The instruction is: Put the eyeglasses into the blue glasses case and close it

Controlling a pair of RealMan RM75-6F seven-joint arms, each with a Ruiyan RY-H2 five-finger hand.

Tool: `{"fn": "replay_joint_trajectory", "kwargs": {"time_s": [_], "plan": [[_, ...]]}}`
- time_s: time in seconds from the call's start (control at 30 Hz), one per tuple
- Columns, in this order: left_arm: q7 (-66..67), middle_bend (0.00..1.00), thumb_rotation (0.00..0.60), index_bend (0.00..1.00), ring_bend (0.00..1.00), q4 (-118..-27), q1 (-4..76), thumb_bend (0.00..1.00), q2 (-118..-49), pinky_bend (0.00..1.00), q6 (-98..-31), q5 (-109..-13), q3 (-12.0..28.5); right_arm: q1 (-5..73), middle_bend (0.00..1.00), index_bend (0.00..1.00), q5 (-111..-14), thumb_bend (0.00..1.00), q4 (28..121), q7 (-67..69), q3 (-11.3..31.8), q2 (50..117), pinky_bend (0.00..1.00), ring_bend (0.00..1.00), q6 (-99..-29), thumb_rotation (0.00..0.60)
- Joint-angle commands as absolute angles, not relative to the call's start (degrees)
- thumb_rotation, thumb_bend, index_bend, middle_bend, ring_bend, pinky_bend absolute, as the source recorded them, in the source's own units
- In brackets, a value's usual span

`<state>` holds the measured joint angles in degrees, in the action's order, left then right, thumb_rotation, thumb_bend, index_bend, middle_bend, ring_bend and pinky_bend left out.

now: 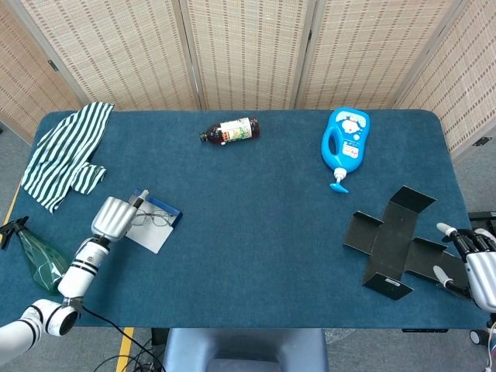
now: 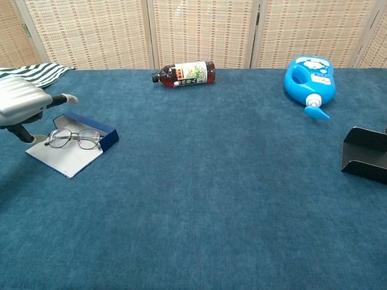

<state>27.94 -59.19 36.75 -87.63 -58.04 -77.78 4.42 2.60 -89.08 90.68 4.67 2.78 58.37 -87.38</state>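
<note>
Hovering just left of the thin wire-framed eyeglasses (image 2: 75, 138), my left hand (image 2: 23, 108) is holding nothing, its fingers apart. They are lying with both round lenses up inside the open blue glasses case (image 2: 104, 135), on the white inner flap. Their long axis is running nearly left to right in the chest view. My right hand (image 1: 477, 267) is resting with spread fingers, gripping nothing, at the table's right edge beside the flat black unfolded box (image 1: 391, 240).

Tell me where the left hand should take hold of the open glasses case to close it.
Probably the pale lid flap, which lies flat on the table toward the robot, in front of the blue tray holding the eyeglasses. The left hand sits just left of the case, so come from that side, slip fingers under the flap's free near edge and fold it over.
</note>
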Motion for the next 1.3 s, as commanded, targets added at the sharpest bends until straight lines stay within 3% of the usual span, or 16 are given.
{"fn": "replay_joint_trajectory", "kwargs": {"time_s": [0.03,0.3,0.63,1.3], "plan": [[30.6,0.96,0.600,0.24,0.93,-62.4,35.8,0.32,-85.3,1.00,-55.5,-73.9,5.0,2.6,0.36,0.17,-89.1,0.26,90.7,4.6,2.8,58.3,0.25,0.25,-87.4,0.600],[40.7,0.96,0.600,0.28,0.93,-72.3,35.0,0.32,-79.6,1.00,-50.7,-62.1,5.3,2.8,0.36,0.17,-89.3,0.26,90.8,4.5,2.8,58.5,0.25,0.25,-87.2,0.600],[47.8,0.96,0.600,0.28,0.93,-72.8,37.2,0.32,-80.8,1.00,-48.8,-52.6,4.5,2.6,0.36,0.17,-89.4,0.26,90.9,4.5,2.7,58.4,0.25,0.25,-87.6,0.600],[45.9,0.96,0.600,0.27,0.93,-72.3,41.1,0.32,-83.3,1.00,-49.3,-52.0,3.9,2.1,0.36,0.17,-88.9,0.27,90.7,4.8,2.7,58.3,0.25,0.25,-88.0,0.600]]}}
